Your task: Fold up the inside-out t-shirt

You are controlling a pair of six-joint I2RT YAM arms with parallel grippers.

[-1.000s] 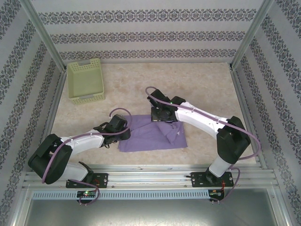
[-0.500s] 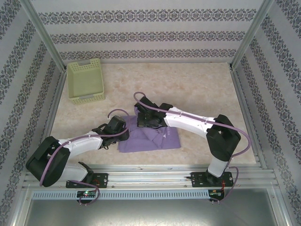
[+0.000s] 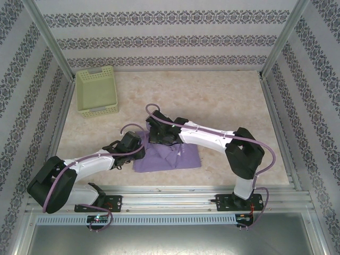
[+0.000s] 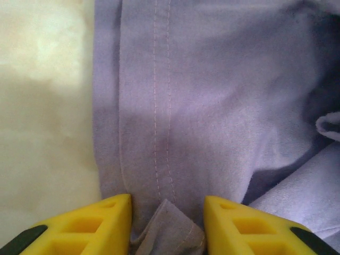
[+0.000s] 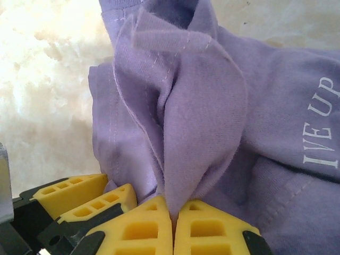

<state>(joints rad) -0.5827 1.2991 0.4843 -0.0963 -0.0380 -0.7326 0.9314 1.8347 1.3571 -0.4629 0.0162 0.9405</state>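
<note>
The inside-out t-shirt lies as a lavender rectangle near the front of the table, with white lettering on its right part. My right gripper hangs over its upper left part, shut on a raised fold of purple cloth that runs up from between the closed fingers. At the shirt's left edge my left gripper rests low, jaws apart. A small hemmed flap lies between its fingers without being pinched. Those yellow fingers also show beside the right gripper.
A pale green basket stands at the back left. Bare marbled tabletop stretches behind and to the right of the shirt. Patterned walls with metal posts enclose the table, and an aluminium rail runs along the front.
My right gripper has travelled left across the shirt, dragging cloth with it, and the shirt's right edge has drawn inward. The left gripper has stayed at the left edge.
</note>
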